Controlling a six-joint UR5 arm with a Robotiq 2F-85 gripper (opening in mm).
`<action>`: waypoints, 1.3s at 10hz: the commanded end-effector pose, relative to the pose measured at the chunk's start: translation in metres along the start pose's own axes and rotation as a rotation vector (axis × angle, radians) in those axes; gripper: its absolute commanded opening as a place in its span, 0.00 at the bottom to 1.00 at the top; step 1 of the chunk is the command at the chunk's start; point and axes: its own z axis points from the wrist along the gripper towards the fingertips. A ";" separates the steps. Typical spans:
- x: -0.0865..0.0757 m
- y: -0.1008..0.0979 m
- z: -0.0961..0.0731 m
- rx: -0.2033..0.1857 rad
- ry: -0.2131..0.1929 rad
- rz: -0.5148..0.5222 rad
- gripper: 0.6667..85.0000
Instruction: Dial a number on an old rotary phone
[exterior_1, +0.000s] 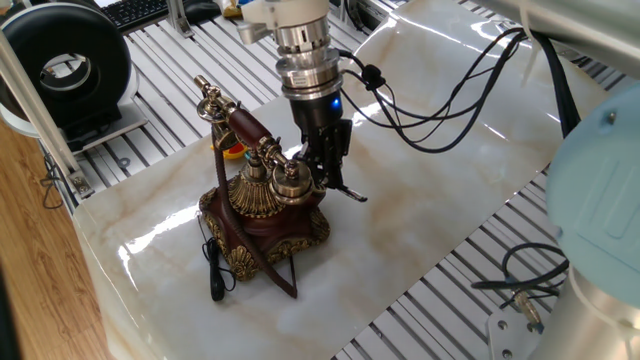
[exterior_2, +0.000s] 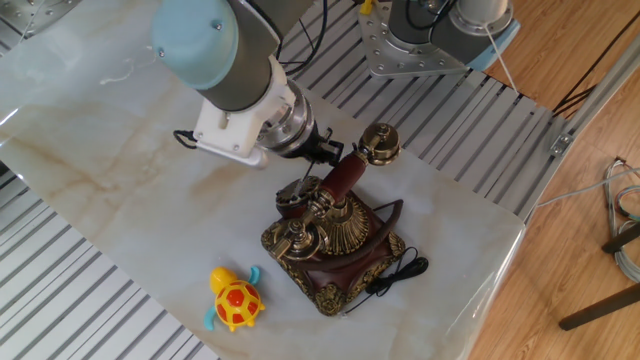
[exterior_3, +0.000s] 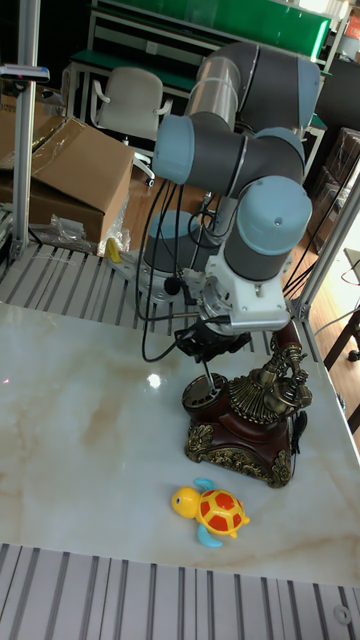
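The old rotary phone (exterior_1: 262, 210) (exterior_2: 335, 240) (exterior_3: 245, 420) stands on the marble table, dark red-brown with brass filigree. Its handset (exterior_1: 243, 128) (exterior_2: 342, 178) rests across the tall cradle. My gripper (exterior_1: 326, 168) (exterior_2: 322, 152) (exterior_3: 212, 346) hangs just beside the phone, on its dial side, and is shut on a slim black pen (exterior_2: 309, 178) (exterior_3: 207, 370). The pen slants down to the dial (exterior_2: 290, 198) (exterior_3: 203, 396). Whether its tip touches the dial I cannot tell.
An orange and yellow toy turtle (exterior_2: 235, 298) (exterior_3: 212, 510) lies on the table near the phone. The phone's black cord (exterior_1: 215, 268) trails toward the table edge. Arm cables (exterior_1: 450, 95) loop beside the wrist. Slatted metal (exterior_1: 470, 280) surrounds the slab.
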 end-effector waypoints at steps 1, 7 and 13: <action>-0.004 0.000 0.001 0.001 0.000 -0.002 0.01; 0.005 -0.012 -0.013 0.060 -0.010 -0.037 0.01; -0.002 -0.056 -0.040 0.315 -0.089 -0.227 0.01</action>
